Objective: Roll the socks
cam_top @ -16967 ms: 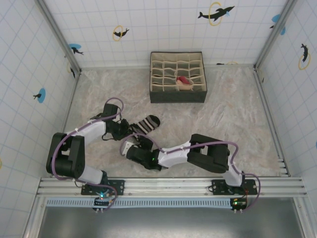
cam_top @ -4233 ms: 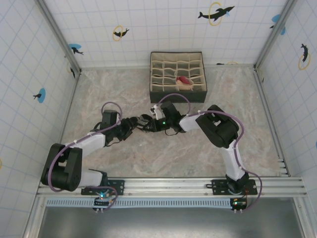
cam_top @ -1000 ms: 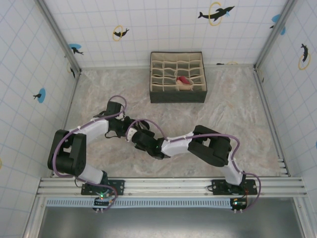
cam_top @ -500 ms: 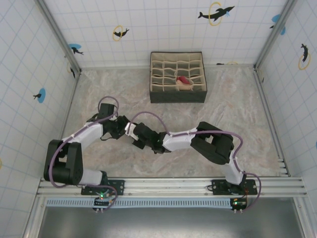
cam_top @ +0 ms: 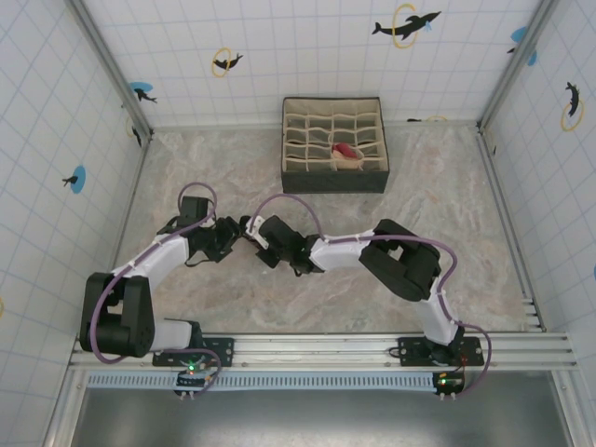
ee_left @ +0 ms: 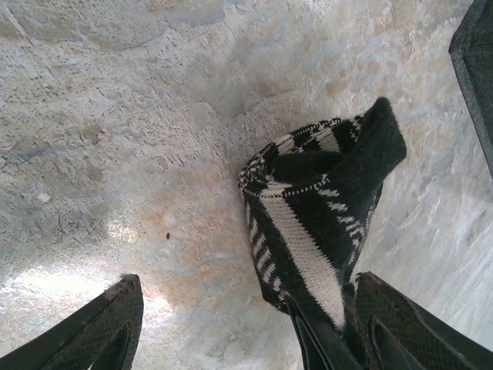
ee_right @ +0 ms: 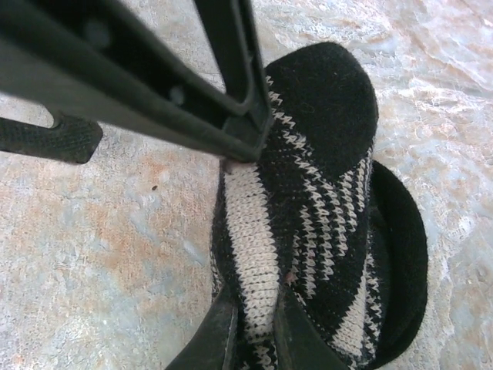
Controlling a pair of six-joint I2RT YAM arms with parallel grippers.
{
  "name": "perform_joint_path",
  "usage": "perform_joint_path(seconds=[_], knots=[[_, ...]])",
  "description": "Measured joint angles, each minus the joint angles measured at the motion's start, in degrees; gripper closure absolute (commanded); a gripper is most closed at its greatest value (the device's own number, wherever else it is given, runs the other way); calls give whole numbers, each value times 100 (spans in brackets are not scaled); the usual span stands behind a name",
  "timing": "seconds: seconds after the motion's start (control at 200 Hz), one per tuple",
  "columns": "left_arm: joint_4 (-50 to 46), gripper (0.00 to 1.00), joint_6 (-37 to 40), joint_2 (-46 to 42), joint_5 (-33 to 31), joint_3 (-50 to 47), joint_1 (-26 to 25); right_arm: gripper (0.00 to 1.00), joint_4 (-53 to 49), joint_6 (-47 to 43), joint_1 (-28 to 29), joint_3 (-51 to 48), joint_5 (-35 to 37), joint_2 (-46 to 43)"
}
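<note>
Lying pinched in right tool, black sock

Two arms, left arm and right arm, white link shells, black joint housings, a purple cable looped along each, black base plates with small green and red lights, matte black fingers with cross-hatched faces.

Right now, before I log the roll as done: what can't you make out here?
Left wrist view: black sock's lower end is cut off near the bottom edge.
Top view: left gripper and right gripper cover it.
Top view: peach sock in the organizer, too small to judge rolled.
</note>
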Motion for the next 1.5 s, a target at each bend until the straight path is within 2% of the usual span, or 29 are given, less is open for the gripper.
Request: perform_joint_path(seconds=[0.155, 0.53, 0.761, 1.096, 1.276, 1.501], knots=[[7, 28, 11, -42, 4, 0, 20, 100, -109, 223, -269, 87, -688, 4], [568, 32, -44, -44, 404, -315, 20, 100, -417, 1502, -1263, 509, -3436, 334], [1174, 33, -199, 55, 546, -455, -70, 100, -282, 2479, -1613, 503, -4463, 492], [1928, 36, -420, 671, 518, -472, -363, 100, 474, 3943, -1917, 114, -5191, 575], [2267, 36, -535, 990, 503, -466, -367, 100, 1012, 4651, -1954, -149, -5239, 573], [2586, 37, -599, 1198, 479, -396, -496, 100, 1335, 5112, -1954, -330, -5090, 544]])
